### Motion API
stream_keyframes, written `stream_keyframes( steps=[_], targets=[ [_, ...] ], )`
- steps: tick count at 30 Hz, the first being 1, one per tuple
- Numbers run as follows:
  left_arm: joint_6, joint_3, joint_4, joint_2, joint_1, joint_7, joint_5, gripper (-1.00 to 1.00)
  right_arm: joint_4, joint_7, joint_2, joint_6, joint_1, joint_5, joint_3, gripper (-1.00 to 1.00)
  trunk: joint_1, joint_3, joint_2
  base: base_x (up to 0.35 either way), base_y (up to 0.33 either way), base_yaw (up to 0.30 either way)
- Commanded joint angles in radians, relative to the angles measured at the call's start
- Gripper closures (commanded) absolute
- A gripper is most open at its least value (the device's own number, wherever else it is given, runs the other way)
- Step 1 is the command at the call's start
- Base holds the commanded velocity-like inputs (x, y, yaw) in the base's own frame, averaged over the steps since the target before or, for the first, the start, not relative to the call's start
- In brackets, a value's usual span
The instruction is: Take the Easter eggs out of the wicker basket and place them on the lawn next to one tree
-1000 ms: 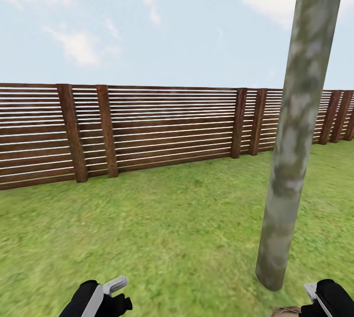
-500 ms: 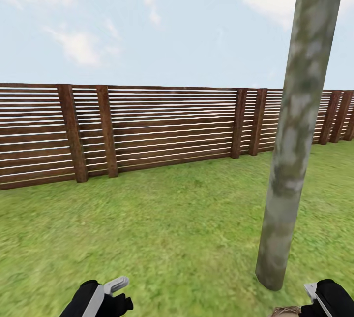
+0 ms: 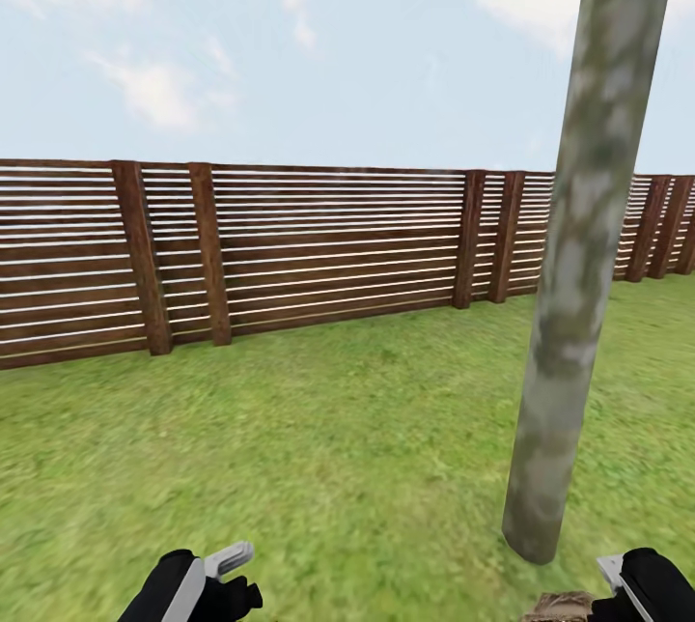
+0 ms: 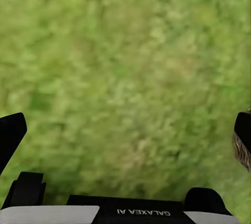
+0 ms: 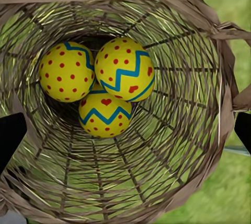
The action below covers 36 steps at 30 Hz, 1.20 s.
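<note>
Your right gripper [image 5: 125, 130], fingers spread, hovered above the brown wicker basket [image 5: 209, 78], ready for three yellow patterned eggs [image 5: 125, 70]; left gripper [image 4: 125, 130] was spread too.

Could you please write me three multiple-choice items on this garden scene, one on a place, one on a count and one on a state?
1. Where are the Easter eggs?
A. On the lawn by the fence
B. Inside the wicker basket
C. In the left gripper

2. How many eggs lie in the wicker basket?
A. One
B. Two
C. Three

3. How does the left gripper stand?
A. Open, nothing between its fingers
B. Shut on an egg
C. Shut on the basket's rim

Answers:
1 B: the right wrist view looks straight down into the basket, with the eggs at its bottom.
2 C: three yellow eggs with red marks and blue zigzags are bunched together there.
3 A: in the left wrist view its fingertips sit wide apart, with just lawn between them.
</note>
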Motion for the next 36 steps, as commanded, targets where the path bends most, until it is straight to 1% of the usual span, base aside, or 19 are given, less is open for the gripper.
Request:
stream_keyframes(
  steps=[1, 36],
  targets=[
    [0.005, 0.003, -0.002, -0.001, -0.001, 0.009, 0.011, -1.00, -0.001, 0.007, -0.001, 0.003, -0.001, 0.009, 0.003, -1.00, 0.004, -0.004, -0.008, 0.000, 0.000, 0.000],
    [0.005, 0.003, -0.003, -0.001, -0.001, 0.009, 0.010, -1.00, -0.001, 0.007, -0.003, 0.003, -0.001, 0.009, 0.002, -1.00, 0.138, -0.114, -0.253, 0.000, 0.000, 0.000]
  ],
)
